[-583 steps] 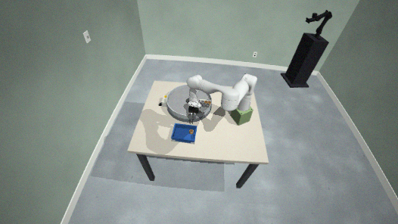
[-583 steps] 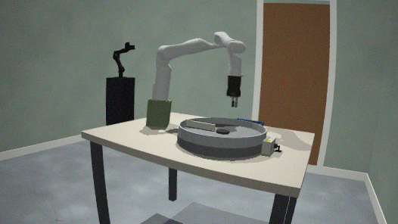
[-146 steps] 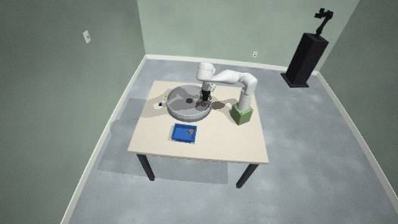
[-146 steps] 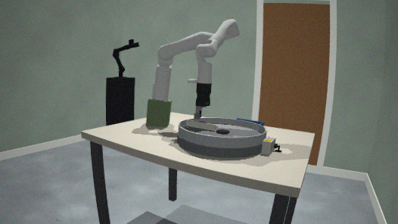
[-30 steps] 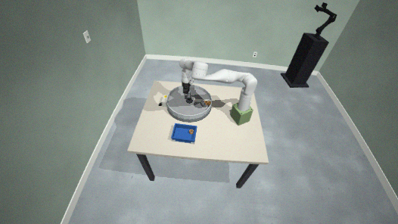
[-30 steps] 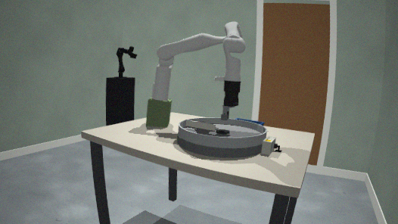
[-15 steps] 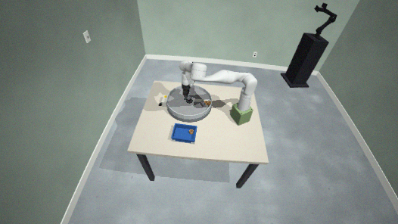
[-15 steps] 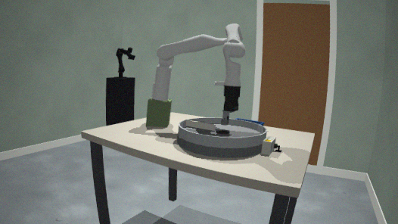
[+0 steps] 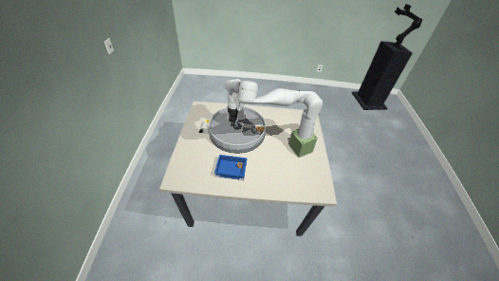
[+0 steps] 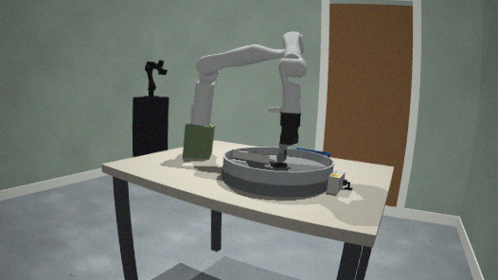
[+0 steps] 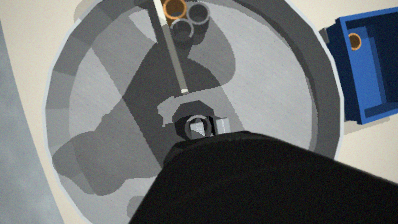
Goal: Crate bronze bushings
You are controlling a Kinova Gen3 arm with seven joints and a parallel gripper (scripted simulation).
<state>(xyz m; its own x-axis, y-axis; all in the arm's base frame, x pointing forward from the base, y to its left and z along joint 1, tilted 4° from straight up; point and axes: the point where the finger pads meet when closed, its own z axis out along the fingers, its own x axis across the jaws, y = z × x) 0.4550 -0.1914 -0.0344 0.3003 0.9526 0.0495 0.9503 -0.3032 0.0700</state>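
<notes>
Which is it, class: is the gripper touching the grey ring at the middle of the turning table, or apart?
Touching. The wrist view shows the gripper shut on the grey ring, no gap between them.

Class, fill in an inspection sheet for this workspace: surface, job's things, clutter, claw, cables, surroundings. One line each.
Surface: beige square table carrying the round grey turning table and the arm's green base.
Job's things: one bronze bushing beside two steel bushings on the turning table; another bronze bushing in the blue crate.
Clutter: small grey box with yellow label by the turning table.
Claw: claw shut on a grey ring-shaped piece, seemingly a steel bushing, over the turning table's centre.
Cables: nothing seen.
Surroundings: black pedestal, brown door.
</notes>
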